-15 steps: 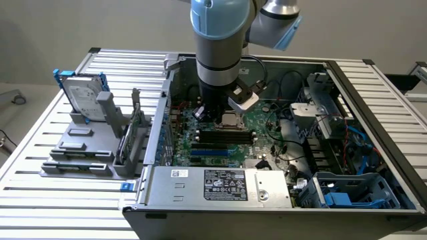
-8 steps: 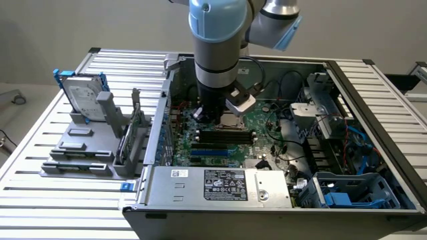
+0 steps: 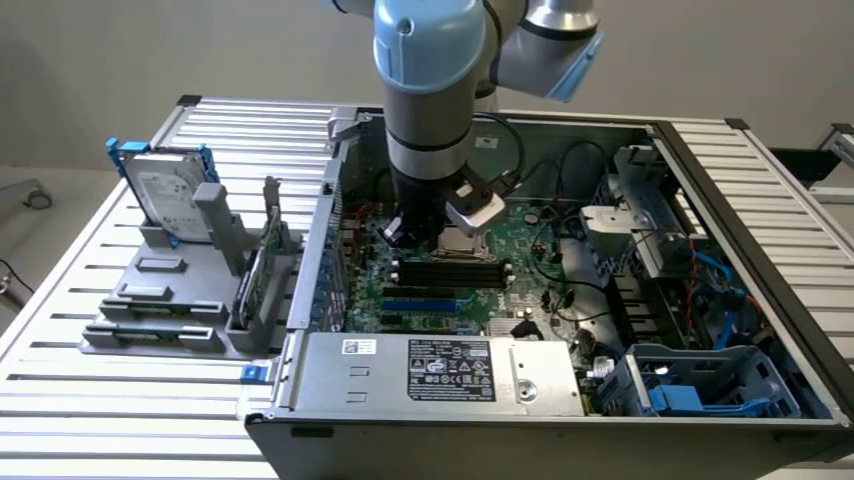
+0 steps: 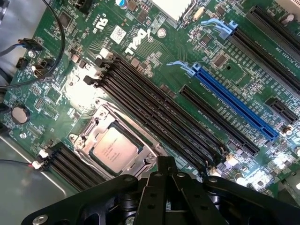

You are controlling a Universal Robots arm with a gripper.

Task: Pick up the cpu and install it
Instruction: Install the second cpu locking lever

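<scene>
Wrist view, over an opened desktop computer: the cpu, a small flat square chip with a plain silvery-grey metal top, lies inside the bright metal socket frame on the green motherboard, in the lower left of the frame. It appears seated in the socket, with the retention frame around it. The black gripper hangs just beside the socket, at the bottom centre of the frame, its fingers pressed together and pinching nothing visible.

Long black memory slots run diagonally just past the socket, with a blue expansion slot farther toward the frame's right. In the exterior view, the robot arm reaches down from the top centre into the open grey computer case, its gripper low over the board. A silver hard drive stands upright on a grey fixture at the left of that frame.

Judged from here, the risk is contact: with the closed fingers this near, a sideways drift could knock the chip askew in its socket or scrape the memory-slot latches, and a chip not lying level could bend the contacts beneath.
</scene>
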